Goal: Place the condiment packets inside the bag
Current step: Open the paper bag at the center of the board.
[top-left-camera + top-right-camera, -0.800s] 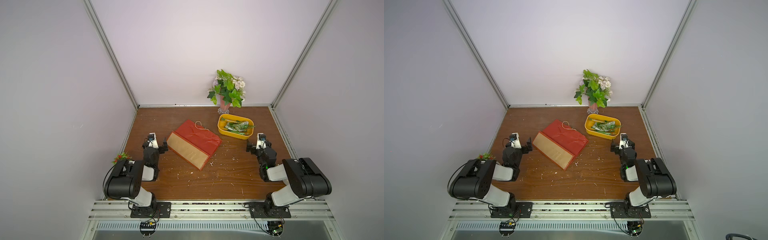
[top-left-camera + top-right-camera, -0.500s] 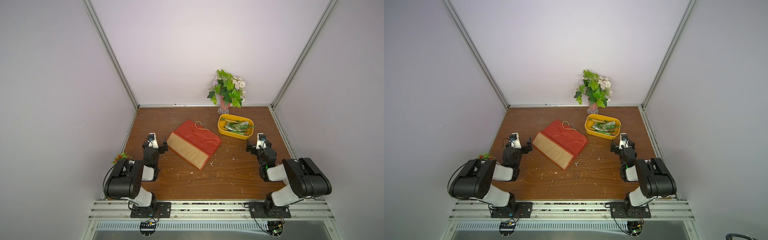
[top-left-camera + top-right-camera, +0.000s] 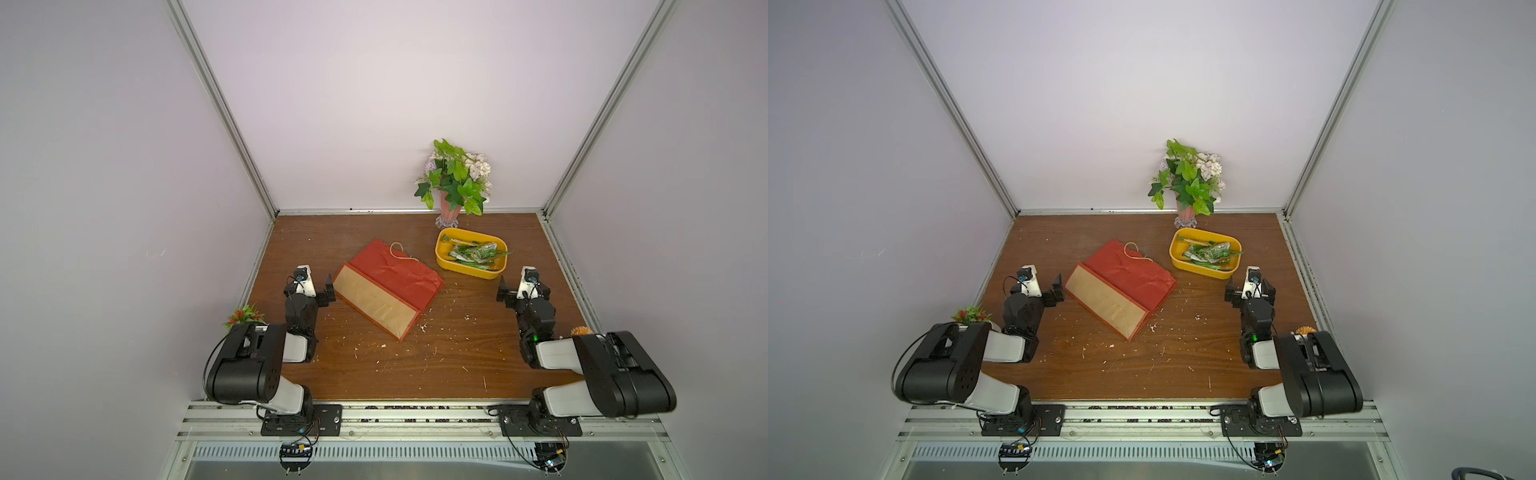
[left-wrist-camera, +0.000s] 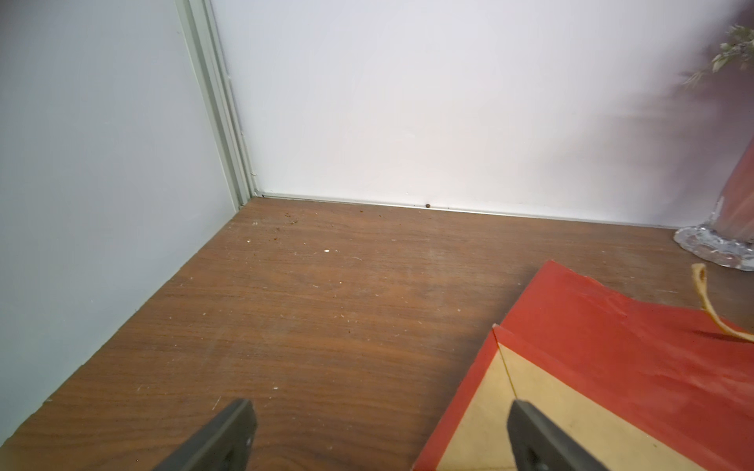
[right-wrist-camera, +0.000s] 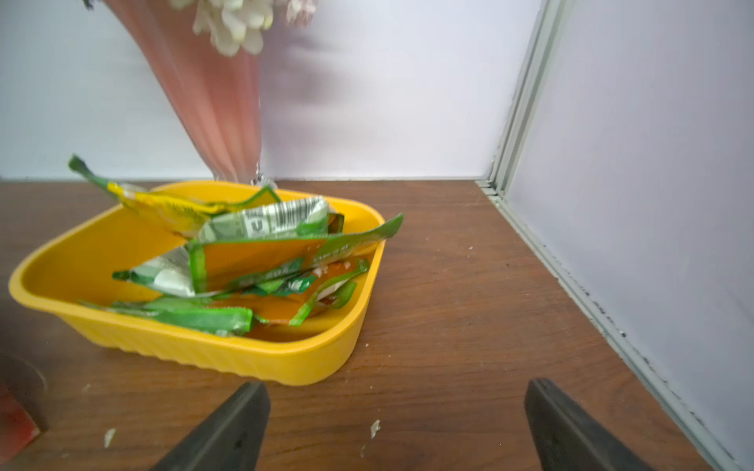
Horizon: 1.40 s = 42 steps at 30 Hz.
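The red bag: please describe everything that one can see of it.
The bag is red, creased paper, lying flat and collapsed on the wooden table, turned diagonally. A tan kraft panel with a red rim lies along its nearer edge. A beige twine handle curls on its far end. The open left end effector is beside its corner; contact cannot be told.

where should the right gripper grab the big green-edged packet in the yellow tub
Take the large green-edged packet by the corner jutting past the yellow tub rim, coming down from the open right gripper side. That corner hangs clear of the wall and the other packets, so the jaws can likely close across the thin film.
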Tool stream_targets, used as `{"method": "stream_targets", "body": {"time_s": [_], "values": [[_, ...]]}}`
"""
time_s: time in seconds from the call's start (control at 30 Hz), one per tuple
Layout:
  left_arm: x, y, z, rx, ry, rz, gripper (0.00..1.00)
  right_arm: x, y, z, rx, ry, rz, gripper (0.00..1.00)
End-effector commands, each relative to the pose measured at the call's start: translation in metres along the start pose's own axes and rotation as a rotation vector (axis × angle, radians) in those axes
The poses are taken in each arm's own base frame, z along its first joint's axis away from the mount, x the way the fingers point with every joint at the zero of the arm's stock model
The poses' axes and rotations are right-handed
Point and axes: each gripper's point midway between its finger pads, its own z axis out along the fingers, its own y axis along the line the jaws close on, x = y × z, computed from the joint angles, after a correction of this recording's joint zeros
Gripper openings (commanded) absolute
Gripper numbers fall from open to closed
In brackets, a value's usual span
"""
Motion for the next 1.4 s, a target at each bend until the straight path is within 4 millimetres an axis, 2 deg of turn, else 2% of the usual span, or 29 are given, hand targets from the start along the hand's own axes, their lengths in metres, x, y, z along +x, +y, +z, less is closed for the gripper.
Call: {"method": "stream_targets", "body": {"time_s": [0.0, 0.1, 0.17, 0.2, 0.27, 0.37, 0.5, 0.67, 0.73, 0.93, 1.07, 1.2, 1.37], "values": [[-0.015, 0.005, 0.010, 0.023, 0.092, 0.001, 0.99, -0.024, -0.024, -0.013, 0.133, -0.038, 0.137, 0.99], [-0.023, -0.003, 0.014, 0.094, 0.231, 0.022, 0.99, -0.048, -0.008, -0.024, 0.005, -0.099, 0.305, 1.00], [-0.018, -0.012, 0.010, 0.161, 0.319, 0.034, 0.99, -0.064, -0.010, -0.033, -0.032, -0.161, 0.556, 1.00], [-0.015, -0.016, 0.007, 0.186, 0.351, 0.038, 0.99, -0.068, -0.008, -0.036, -0.059, -0.163, 0.606, 1.00], [-0.006, -0.025, -0.002, 0.246, 0.417, 0.032, 0.99, -0.080, -0.002, -0.041, -0.115, -0.173, 0.641, 0.99], [0.007, -0.034, -0.011, 0.300, 0.442, 0.001, 0.99, -0.092, 0.037, -0.030, -0.284, -0.073, 0.572, 1.00], [0.032, -0.041, -0.014, 0.346, 0.463, -0.018, 0.99, -0.083, 0.097, -0.019, -0.487, 0.065, 0.517, 1.00], [0.054, -0.041, -0.006, 0.356, 0.537, -0.029, 0.99, -0.066, 0.176, -0.017, -0.620, 0.171, 0.319, 1.00], [0.057, -0.040, -0.006, 0.356, 0.550, -0.033, 0.99, -0.061, 0.204, -0.015, -0.670, 0.202, 0.256, 1.00], [0.051, -0.038, -0.008, 0.382, 0.530, -0.053, 0.99, -0.047, 0.285, -0.004, -0.794, 0.275, 0.049, 1.00], [0.051, -0.039, -0.009, 0.392, 0.531, -0.054, 0.99, -0.034, 0.326, 0.010, -0.815, 0.318, -0.052, 1.00], [0.048, -0.038, -0.009, 0.403, 0.521, -0.058, 0.99, -0.018, 0.358, 0.026, -0.785, 0.355, -0.124, 0.99], [0.048, -0.038, -0.010, 0.410, 0.521, -0.061, 0.99, 0.004, 0.393, 0.034, -0.748, 0.379, -0.240, 1.00]]}}
